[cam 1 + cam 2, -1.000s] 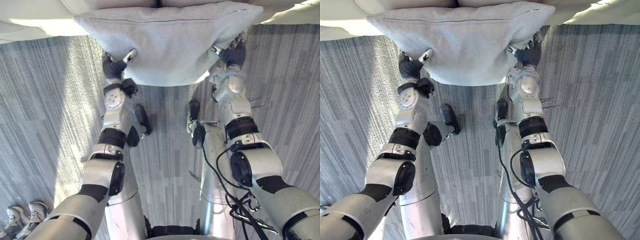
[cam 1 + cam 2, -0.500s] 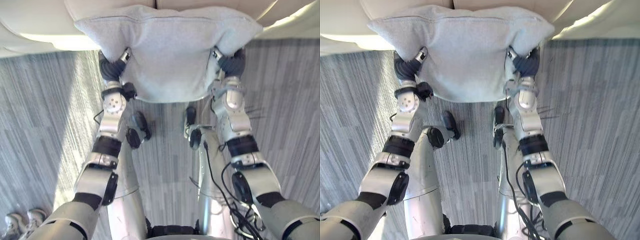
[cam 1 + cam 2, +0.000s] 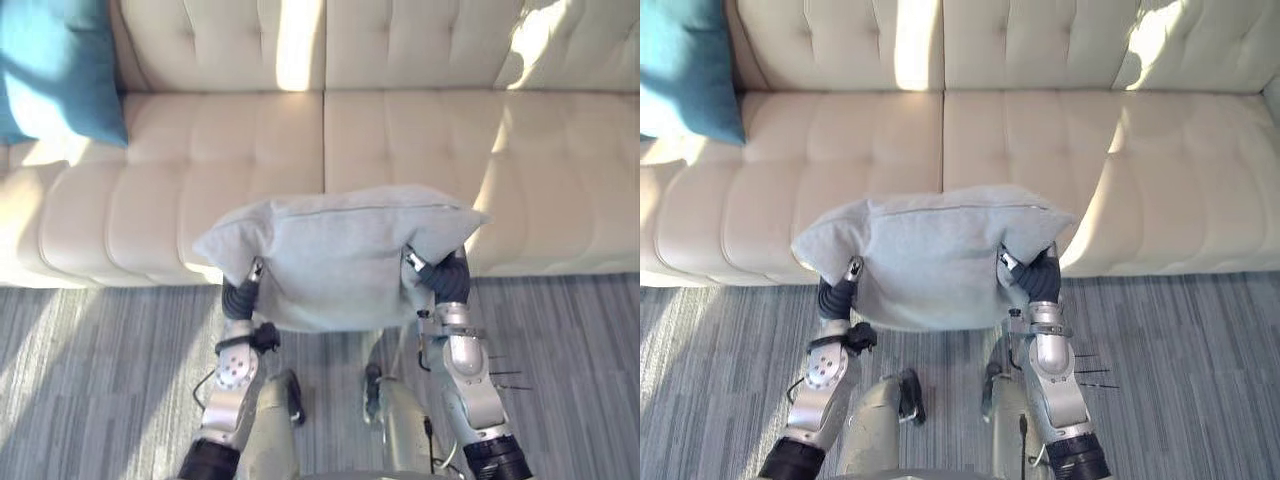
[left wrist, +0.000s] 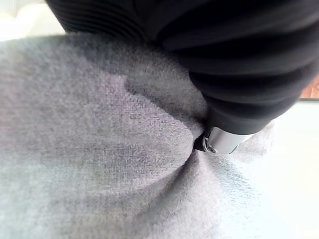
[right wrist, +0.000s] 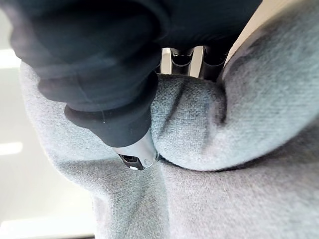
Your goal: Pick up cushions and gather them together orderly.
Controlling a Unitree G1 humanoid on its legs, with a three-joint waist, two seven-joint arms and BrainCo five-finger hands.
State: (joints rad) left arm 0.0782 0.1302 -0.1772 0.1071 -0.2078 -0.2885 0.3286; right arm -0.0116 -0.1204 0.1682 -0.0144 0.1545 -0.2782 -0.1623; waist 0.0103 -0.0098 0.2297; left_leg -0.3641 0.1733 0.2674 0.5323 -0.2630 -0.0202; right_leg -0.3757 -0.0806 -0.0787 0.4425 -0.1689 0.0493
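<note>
A grey cushion [image 3: 335, 255] hangs in the air in front of the cream sofa [image 3: 420, 130], its top edge over the front of the seat. My left hand [image 3: 240, 297] grips its left side and my right hand [image 3: 447, 280] its right side. In the left wrist view my thumb [image 4: 224, 142] digs into the grey cloth [image 4: 99, 149]. In the right wrist view a fold of the cushion [image 5: 249, 124] is pinched between thumb [image 5: 134, 154] and fingers [image 5: 184, 55]. A blue cushion [image 3: 55, 70] leans against the sofa's back at the far left.
The sofa spans the whole width, with two tufted seat sections meeting at a seam [image 3: 323, 130]. Grey striped carpet [image 3: 90, 380] lies in front of it.
The camera has tipped up, so the sofa and the blue cushion have come into view. Both arms have risen, still holding the grey cushion, which now sits over the seat's front edge.
</note>
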